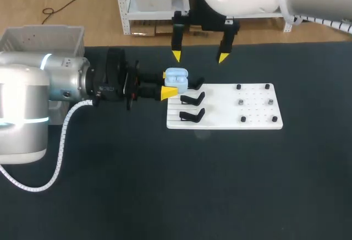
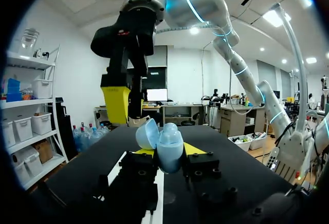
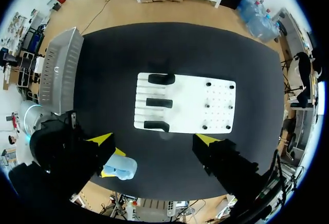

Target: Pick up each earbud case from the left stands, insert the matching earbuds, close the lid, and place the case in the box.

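Observation:
A light blue earbud case [image 1: 176, 77] with its lid up is held above the back left corner of the white board [image 1: 220, 114]. My left gripper [image 1: 168, 83] is shut on it from two sides. In the left wrist view the case [image 2: 165, 144] stands upright between the yellow tips, its lid [image 2: 147, 134] tilted back. My right gripper [image 1: 199, 57] hangs open just behind the case, with nothing between its fingers. From the right wrist view the case [image 3: 120, 166] lies beside one finger of the right gripper [image 3: 155, 141]. Earbuds are inside the case.
Black stands [image 1: 192, 98] [image 1: 192, 115] sit on the board's left part, and small pegs [image 1: 241, 102] dot its right part. A grey box [image 1: 45, 39] stands at the back left. The right wrist view shows three stands [image 3: 158, 102] and the box [image 3: 59, 70].

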Motion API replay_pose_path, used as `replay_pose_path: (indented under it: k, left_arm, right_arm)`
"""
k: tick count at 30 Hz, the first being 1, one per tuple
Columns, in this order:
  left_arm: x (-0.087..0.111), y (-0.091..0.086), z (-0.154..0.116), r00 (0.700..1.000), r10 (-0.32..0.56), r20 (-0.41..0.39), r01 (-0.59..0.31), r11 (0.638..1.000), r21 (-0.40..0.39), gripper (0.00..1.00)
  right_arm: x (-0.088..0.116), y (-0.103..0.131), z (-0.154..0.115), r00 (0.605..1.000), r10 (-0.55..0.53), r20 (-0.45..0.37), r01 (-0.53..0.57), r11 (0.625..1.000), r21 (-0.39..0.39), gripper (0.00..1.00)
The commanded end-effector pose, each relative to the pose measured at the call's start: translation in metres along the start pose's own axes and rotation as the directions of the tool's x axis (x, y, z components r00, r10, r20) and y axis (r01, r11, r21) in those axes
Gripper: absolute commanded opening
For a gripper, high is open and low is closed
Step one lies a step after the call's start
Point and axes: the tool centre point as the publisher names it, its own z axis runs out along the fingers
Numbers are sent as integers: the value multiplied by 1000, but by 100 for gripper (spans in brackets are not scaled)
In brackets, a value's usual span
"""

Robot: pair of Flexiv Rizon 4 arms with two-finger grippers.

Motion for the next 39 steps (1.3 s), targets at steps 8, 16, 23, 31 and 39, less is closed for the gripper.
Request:
replay_pose_path:
  k: [8,16,23,31,39]
  left_arm:
    - [0,-1,0,1000,2,1,-2,1000,-4,0]
    - [0,-1,0,1000,2,1,-2,1000,-4,0]
    - [0,-1,0,1000,2,1,-2,1000,-4,0]
    - [0,-1,0,1000,2,1,-2,1000,-4,0]
    - [-27,13,-37,997,61,-39,-65,990,-121,0]
  right_arm:
    - [13,-5,6,998,12,-60,-13,1000,-10,100]
    - [28,0,7,995,6,-99,-8,1000,-19,100]
    - [30,0,12,993,8,-115,-9,1000,-9,100]
    - [26,-15,-20,991,4,130,1,999,-40,100]
    - [41,-45,-51,953,28,303,21,987,-160,100]
